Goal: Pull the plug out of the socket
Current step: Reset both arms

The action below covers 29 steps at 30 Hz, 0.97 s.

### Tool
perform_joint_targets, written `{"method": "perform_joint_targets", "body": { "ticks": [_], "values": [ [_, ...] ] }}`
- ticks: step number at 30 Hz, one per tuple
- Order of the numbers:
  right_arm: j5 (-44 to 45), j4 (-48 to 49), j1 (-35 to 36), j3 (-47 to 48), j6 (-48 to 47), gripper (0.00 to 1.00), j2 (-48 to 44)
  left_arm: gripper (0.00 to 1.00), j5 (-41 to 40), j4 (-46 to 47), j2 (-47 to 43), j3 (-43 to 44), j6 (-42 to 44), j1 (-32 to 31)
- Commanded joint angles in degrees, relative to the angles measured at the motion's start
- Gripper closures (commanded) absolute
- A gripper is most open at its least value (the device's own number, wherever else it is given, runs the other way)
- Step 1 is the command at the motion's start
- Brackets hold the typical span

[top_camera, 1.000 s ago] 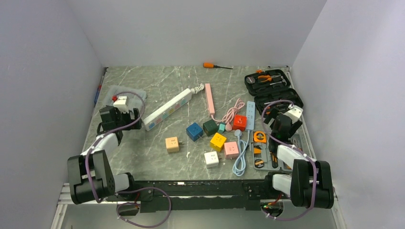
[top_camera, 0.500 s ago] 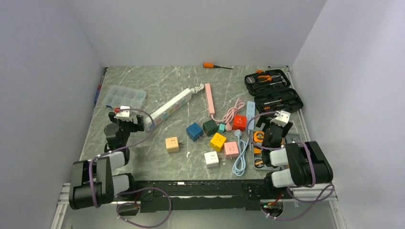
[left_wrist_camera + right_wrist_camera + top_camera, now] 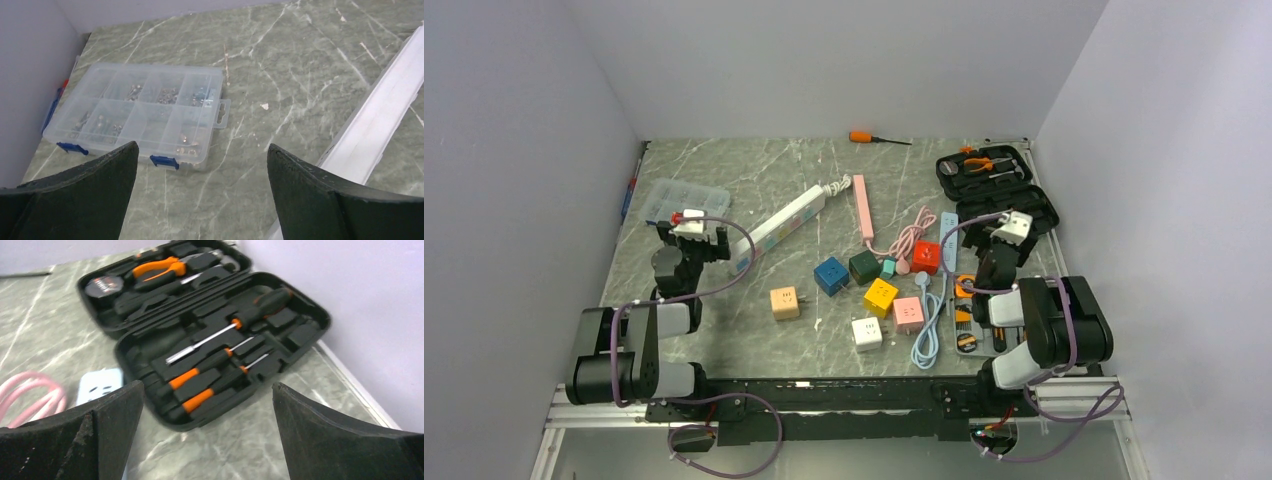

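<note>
Both my claws stand released and empty. The left claw [image 3: 201,150] hangs over the green marbled surface [image 3: 280,60], facing a clear plastic compartment box [image 3: 140,112]. The right claw [image 3: 207,385] faces the open black tool case [image 3: 210,335]. Farther in, the coiled pink cord [image 3: 911,236] ends just beside the red cube socket [image 3: 926,256] (its plug is too small to make out), well apart from both claws.

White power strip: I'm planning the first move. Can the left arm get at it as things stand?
Probably yes. The left tool is open and empty, and the white power strip lies just to its right, with nothing between them.
</note>
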Motion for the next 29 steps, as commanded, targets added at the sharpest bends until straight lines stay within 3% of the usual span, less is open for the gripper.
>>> {"method": "perform_joint_targets", "body": {
  "ticks": [1, 29],
  "values": [
    [-3.61, -4.22, -3.02, 0.63, 3.97, 0.00, -2.03, 0.01, -2.52, -0.60, 0.21, -0.38, -0.30, -0.29],
    [-3.71, -3.92, -3.02, 0.42, 3.91, 0.00, -2.27, 0.01, -2.80, -0.75, 0.12, -0.24, -0.25, -0.32]
  ]
}}
